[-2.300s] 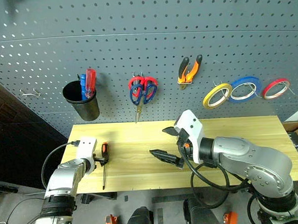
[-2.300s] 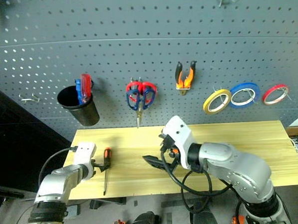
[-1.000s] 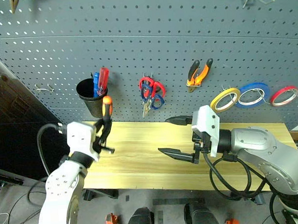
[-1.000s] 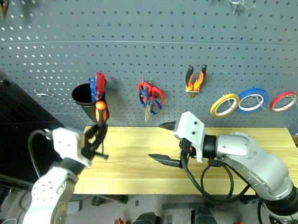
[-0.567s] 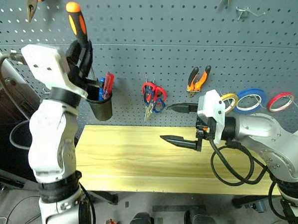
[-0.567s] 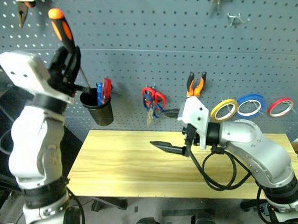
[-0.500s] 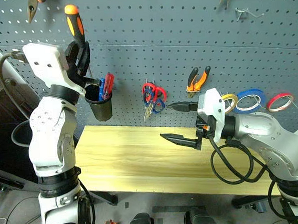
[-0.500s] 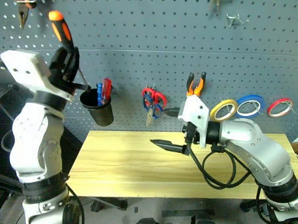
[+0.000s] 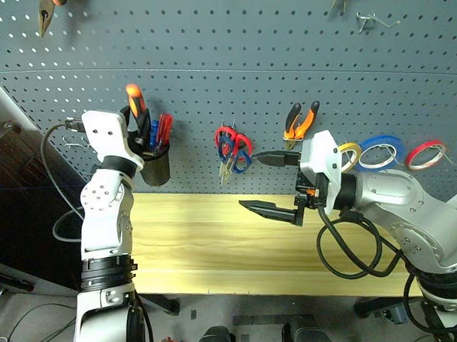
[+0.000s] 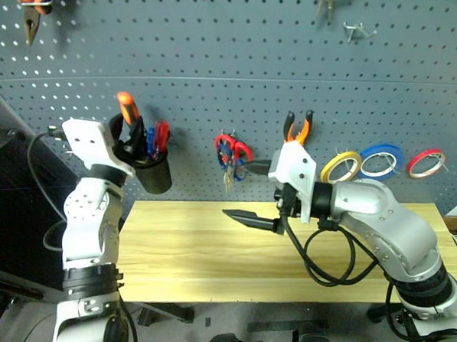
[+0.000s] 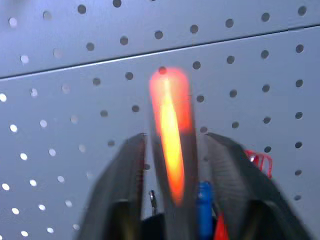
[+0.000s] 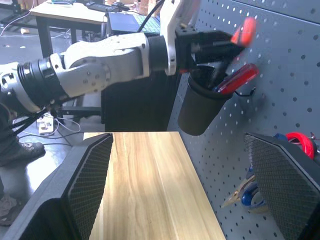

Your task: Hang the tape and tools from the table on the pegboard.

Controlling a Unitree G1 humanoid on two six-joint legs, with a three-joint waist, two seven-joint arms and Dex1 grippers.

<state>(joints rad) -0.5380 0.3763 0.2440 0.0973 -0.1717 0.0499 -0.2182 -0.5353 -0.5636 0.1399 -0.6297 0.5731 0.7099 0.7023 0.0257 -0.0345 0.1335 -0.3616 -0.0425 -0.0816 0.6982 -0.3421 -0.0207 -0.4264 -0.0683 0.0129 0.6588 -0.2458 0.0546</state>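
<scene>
The screwdriver (image 9: 135, 101) stands handle-up in the black cup (image 9: 155, 166) on the pegboard (image 9: 230, 56), its orange-tipped handle (image 11: 170, 130) above the rim. My left gripper (image 9: 138, 128) is at the cup with its fingers (image 11: 127, 170) either side of the handle and slim gaps showing, so it is open. On hooks hang the blue-handled scissors (image 9: 229, 149), the orange-and-black pliers (image 9: 300, 120) and the yellow tape (image 10: 339, 165). My right gripper (image 9: 266, 184) hovers open over the table (image 9: 209, 237) with nothing between its fingers.
Red-handled scissors (image 9: 234, 134) hang with the blue pair. A red and a blue screwdriver (image 9: 162, 130) share the cup. Blue tape (image 9: 378, 152) and red tape (image 9: 425, 151) hang right of the yellow roll. More pliers (image 9: 49, 10) and bare hooks (image 9: 374, 19) sit higher up.
My left arm has brought the screwdriver down from high above the cup into it, and its fingers have parted from the handle. The right gripper has risen and turned.
</scene>
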